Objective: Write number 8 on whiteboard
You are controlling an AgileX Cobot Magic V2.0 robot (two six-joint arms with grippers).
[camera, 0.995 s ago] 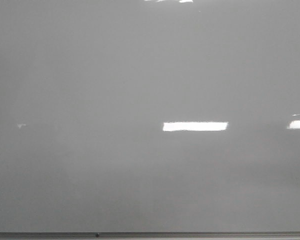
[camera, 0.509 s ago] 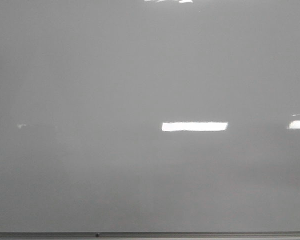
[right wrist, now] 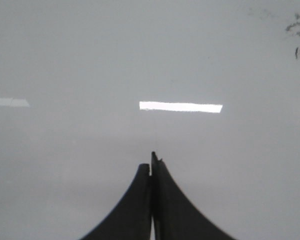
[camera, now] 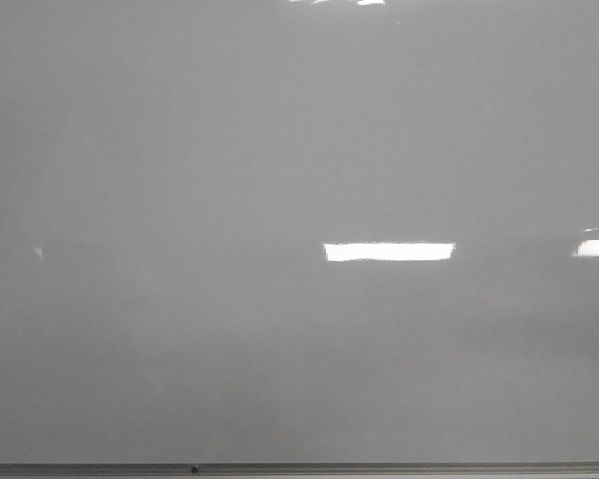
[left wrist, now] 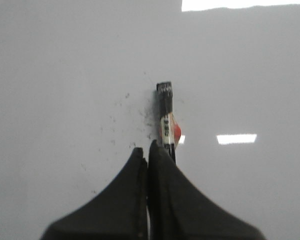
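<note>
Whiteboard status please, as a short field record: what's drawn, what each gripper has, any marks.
board: whiteboard fills the front view, metal strip along its lower edge
number 8: none visible in any view
left gripper: shut on a black marker with a red-and-white label
right gripper: shut, nothing visibly held
marks: faint dark specks near the marker; dark smudges in right wrist view

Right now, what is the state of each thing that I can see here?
whiteboard: blank in front view, no 8 written; faint dark specks near marker.
left gripper: shut on marker.
marker: black, gripped, pointing toward board.
right gripper: shut, holding nothing visible.
</note>
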